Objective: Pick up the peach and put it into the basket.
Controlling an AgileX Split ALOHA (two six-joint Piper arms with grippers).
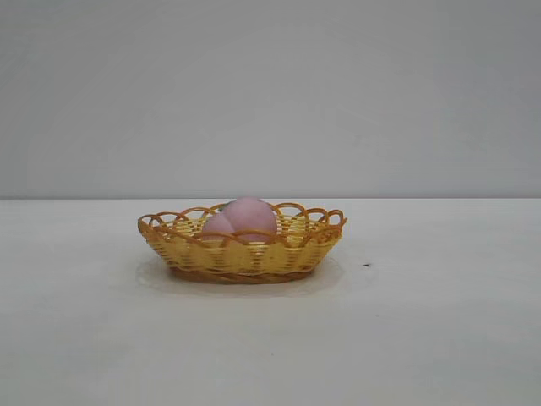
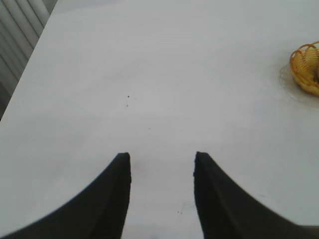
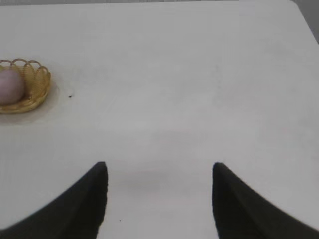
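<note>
The dusty-pink peach [image 1: 242,221] lies inside the yellow-orange woven basket [image 1: 245,254] in the middle of the white table. The right wrist view shows the basket [image 3: 37,84] far off with the peach [image 3: 10,85] in it. The left wrist view shows only an edge of the basket [image 2: 305,64]. My left gripper [image 2: 162,159] is open and empty over bare table, far from the basket. My right gripper [image 3: 159,169] is open and empty over bare table, also far from it. Neither gripper shows in the exterior view.
The white table [image 1: 423,338] spreads wide around the basket. A small dark speck [image 1: 366,265] lies just right of the basket. In the left wrist view a table edge and ribbed grey panels [image 2: 15,30] show.
</note>
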